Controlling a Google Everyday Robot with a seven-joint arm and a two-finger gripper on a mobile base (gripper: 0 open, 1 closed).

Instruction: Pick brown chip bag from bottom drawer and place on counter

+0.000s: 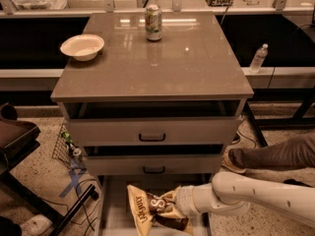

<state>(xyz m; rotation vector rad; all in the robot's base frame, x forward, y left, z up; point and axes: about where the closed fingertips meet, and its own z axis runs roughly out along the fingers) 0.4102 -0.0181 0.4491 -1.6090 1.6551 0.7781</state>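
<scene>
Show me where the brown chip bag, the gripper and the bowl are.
brown chip bag (146,209), camera view, its tan lettered left part.
gripper (173,206), camera view, its tip, against the bag.
bowl (82,46), camera view, its inside.

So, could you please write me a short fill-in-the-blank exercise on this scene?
On the counter stand a can and a ____.
The gripper is at the brown chip bag in the bottom drawer, below ____ other drawers.
The bag is not yet up on the ____.
Missing: bowl; two; counter.
</scene>
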